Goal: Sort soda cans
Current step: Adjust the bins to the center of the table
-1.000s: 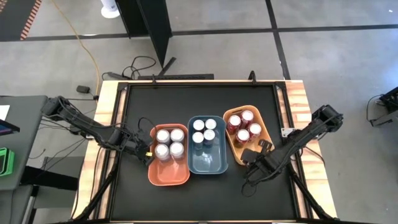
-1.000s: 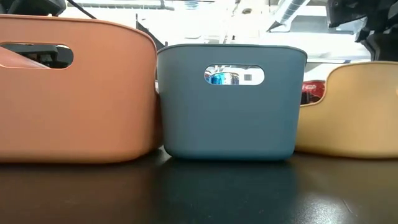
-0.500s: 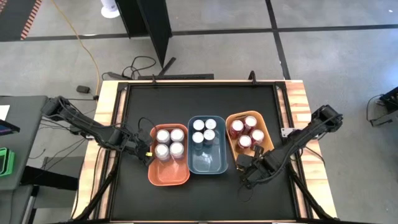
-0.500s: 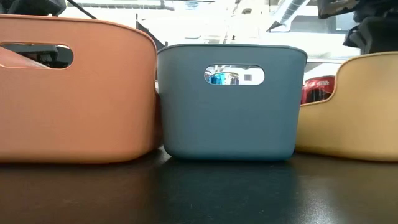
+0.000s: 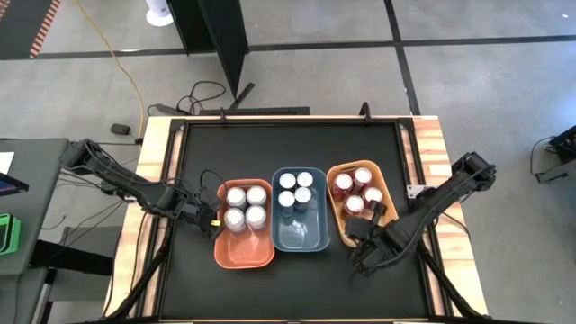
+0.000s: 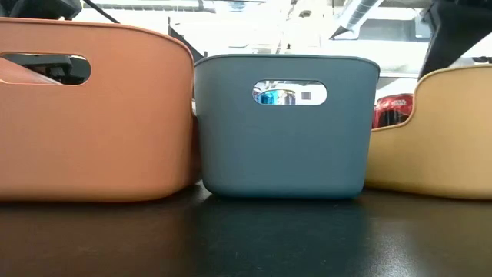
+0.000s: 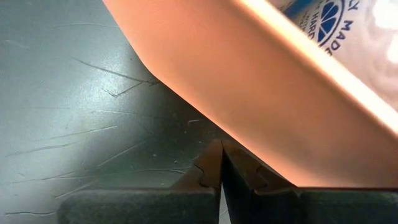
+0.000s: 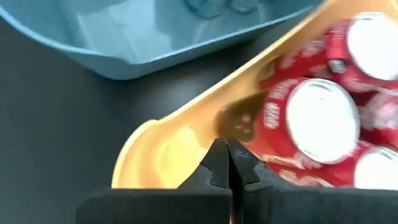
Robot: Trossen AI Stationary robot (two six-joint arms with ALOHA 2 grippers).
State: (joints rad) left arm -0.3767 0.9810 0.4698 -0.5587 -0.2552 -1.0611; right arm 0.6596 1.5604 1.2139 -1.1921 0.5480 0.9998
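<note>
1. My right pincer [image 5: 358, 230] sits at the near end of the yellow bin [image 5: 335, 173]. Its fingers are pressed together, with almost no gap between them. In the right wrist view the tips are over the inside of this bin, and the rim is not between them.
2. My left pincer [image 5: 212, 221] is against the outer wall of the orange bin [image 5: 245, 258]. Its fingers are also closed, and they hold nothing that I can see.
3. The soda cans are already in the bins: four silver-white cans [image 5: 246, 206] in the orange bin, four blue cans [image 5: 295, 188] in the blue bin [image 5: 304, 238], and four red cans [image 5: 354, 191] in the yellow bin. I judge the sorting almost done.
4. Risk: if I pull or turn the yellow bin too fast, it can tilt, and the red cans can fall over or roll out.
5. Risk: the yellow bin stands just beside the blue bin. A push to that side would knock the blue bin and perhaps shift the whole row.
6. Risk: my left pincer touches the orange wall, so a careless move could drag this bin.
7. Open room: the bench [image 5: 288, 144] is free behind the bins, and a narrower strip is free in front. On the right, the bench edge is near the yellow bin.
</note>
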